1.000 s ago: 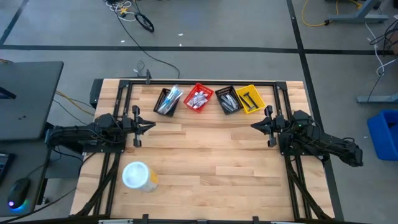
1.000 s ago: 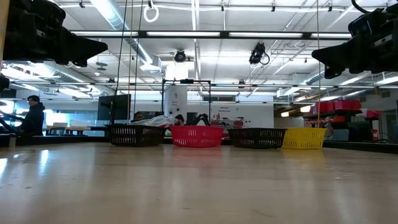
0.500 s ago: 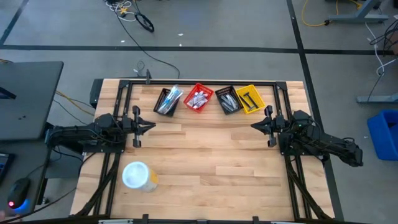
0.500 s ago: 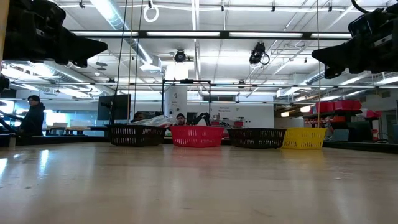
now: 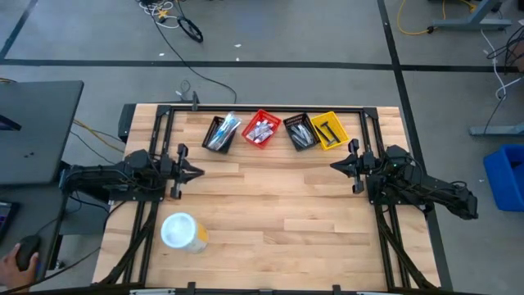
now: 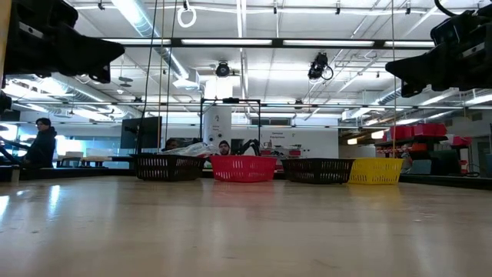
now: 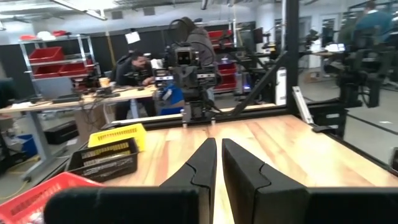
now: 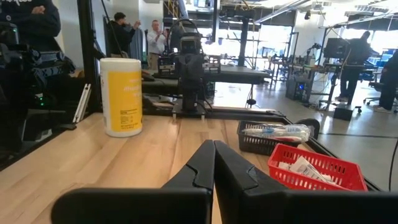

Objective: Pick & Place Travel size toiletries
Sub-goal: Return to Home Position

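The travel size toiletries lie in four small baskets in a row along the table's far edge: white and blue tubes and brushes in a black basket (image 5: 219,133), silvery sachets in a red basket (image 5: 262,129), dark and silvery items in a second black basket (image 5: 300,132), and dark sticks in a yellow basket (image 5: 329,129). My left gripper (image 5: 199,173) hovers level at the table's left side, shut, with nothing between its fingers (image 7: 205,163). My right gripper (image 5: 332,166) hovers level at the right side, also shut and holding nothing (image 8: 213,144). The two point at each other across the table.
A large white-lidded yellowish tub (image 5: 182,232) stands upright near the front left of the wooden table (image 5: 270,213). Bare wood lies between the two grippers. A person's hand (image 5: 15,264) rests on a mouse off the table's left. People sit at benches beyond the table.
My left gripper has swung its fingers slightly toward the table's near edge and rolled a little, staying at the same spot. My right gripper and the baskets have kept still.
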`<action>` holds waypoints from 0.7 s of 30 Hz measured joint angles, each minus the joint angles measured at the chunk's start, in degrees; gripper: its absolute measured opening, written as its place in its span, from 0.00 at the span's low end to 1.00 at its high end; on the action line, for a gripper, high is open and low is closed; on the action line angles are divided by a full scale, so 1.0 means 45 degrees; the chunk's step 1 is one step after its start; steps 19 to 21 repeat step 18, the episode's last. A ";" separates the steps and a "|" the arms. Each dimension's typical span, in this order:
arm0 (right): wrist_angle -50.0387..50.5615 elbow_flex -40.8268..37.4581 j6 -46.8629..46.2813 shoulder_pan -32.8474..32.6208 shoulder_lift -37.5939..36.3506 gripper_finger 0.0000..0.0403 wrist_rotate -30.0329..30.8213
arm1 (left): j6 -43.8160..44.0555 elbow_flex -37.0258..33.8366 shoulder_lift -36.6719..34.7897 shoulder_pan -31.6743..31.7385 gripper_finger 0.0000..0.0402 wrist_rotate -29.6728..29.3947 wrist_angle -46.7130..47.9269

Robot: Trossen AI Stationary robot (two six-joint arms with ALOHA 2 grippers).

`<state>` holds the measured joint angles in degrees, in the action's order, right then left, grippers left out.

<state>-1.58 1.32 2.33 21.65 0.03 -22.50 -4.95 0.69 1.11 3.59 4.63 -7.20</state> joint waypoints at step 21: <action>0.0000 0.0000 0.0005 0.0000 0.0000 0.02 0.0000 | -0.0142 0.0000 0.0002 0.0001 0.08 0.0175 0.0000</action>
